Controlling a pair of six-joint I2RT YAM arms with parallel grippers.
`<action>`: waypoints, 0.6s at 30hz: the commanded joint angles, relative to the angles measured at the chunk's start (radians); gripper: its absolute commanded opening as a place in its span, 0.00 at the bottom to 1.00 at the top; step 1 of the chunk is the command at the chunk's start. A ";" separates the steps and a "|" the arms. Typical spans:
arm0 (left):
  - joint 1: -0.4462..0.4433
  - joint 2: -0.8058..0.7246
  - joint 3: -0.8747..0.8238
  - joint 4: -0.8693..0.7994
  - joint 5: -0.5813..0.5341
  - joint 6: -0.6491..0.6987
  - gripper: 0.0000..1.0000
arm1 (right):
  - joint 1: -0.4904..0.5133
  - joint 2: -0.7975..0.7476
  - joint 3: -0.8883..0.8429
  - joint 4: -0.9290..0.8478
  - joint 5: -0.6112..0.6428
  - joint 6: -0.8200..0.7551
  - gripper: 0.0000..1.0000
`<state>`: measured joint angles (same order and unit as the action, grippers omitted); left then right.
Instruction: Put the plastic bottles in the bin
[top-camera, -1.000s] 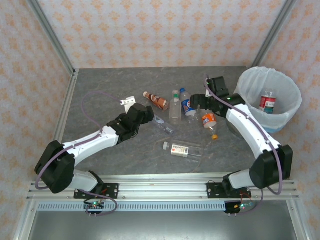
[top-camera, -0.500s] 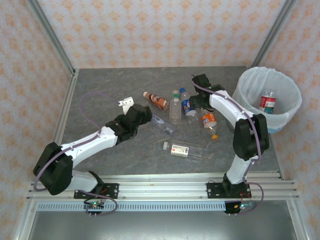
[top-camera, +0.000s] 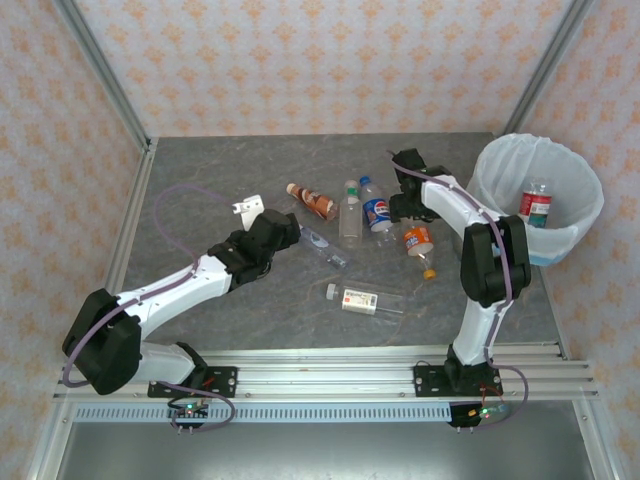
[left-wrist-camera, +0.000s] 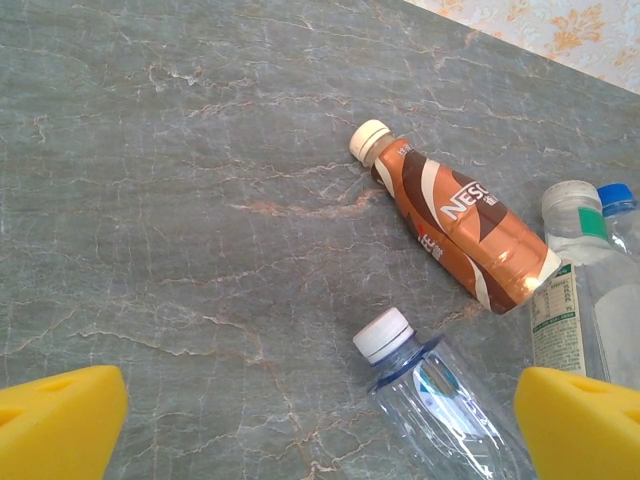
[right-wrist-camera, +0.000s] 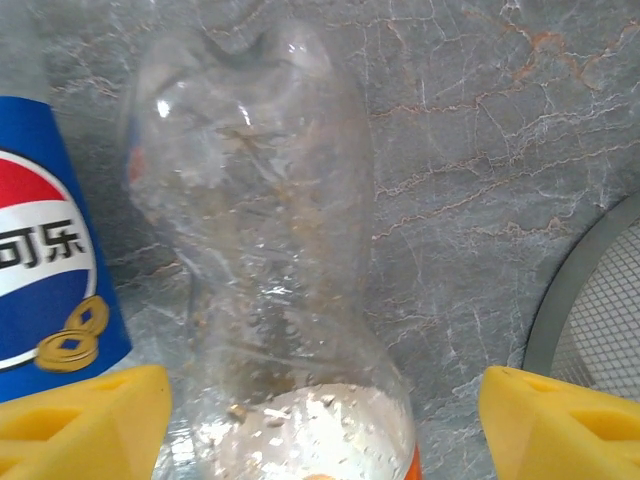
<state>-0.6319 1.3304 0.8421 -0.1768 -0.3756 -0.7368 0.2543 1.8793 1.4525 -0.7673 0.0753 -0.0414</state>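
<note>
In the top external view we are looking down on a grey table (top-camera: 200, 170). The bin (top-camera: 497, 160) is standing at the right edge of the frame. One red-labelled bottle (top-camera: 535, 205) is lying inside it, partly veiled by the white liner. The other plastic bottles are lying loosely at mid-frame: a brown bottle (top-camera: 313, 201), a green-labelled bottle (top-camera: 350, 215), a Pepsi bottle (top-camera: 376, 211), an orange-labelled bottle (top-camera: 417, 240), a blue-ringed bottle (top-camera: 325, 247) and, lower, a white-labelled bottle (top-camera: 365, 300). The left gripper (top-camera: 283, 228) is hanging just left of them, and the right gripper (top-camera: 404, 207) just above the orange-labelled bottle. From here the wrists are covering both pairs of fingers, so we cannot judge their spread.

In the left wrist view we are seeing yellow fingers (left-wrist-camera: 60, 425) cut off at both lower corners, spread wide and holding nothing. The brown bottle is lying diagonally right of centre, fully visible. The blue-ringed bottle's cap and shoulder are lying between the fingers, its body cropped by the bottom edge.

In the right wrist view the fingers (right-wrist-camera: 560, 425) are sitting well apart in the lower corners. The orange-labelled bottle's clear body is lying between them, its label cropped below. Bare table is separating it from the right-hand finger, so nothing is gripped. We cannot tell whether the left-hand finger is touching it. The Pepsi label is cropped at the left edge, and a meshed grey disc (right-wrist-camera: 600, 320) is showing at lower right.
</note>
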 joint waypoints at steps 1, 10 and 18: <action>0.010 -0.012 -0.009 -0.025 -0.045 -0.022 1.00 | -0.012 0.031 0.032 -0.040 -0.028 -0.043 0.81; 0.011 -0.010 0.000 -0.032 -0.044 -0.018 1.00 | -0.018 0.130 0.074 -0.056 -0.048 -0.055 0.83; 0.011 -0.010 0.002 -0.040 -0.045 -0.016 1.00 | -0.023 0.179 0.082 -0.024 -0.064 -0.055 0.86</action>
<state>-0.6319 1.3304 0.8421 -0.1802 -0.3756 -0.7364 0.2390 2.0380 1.5059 -0.7849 0.0185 -0.0837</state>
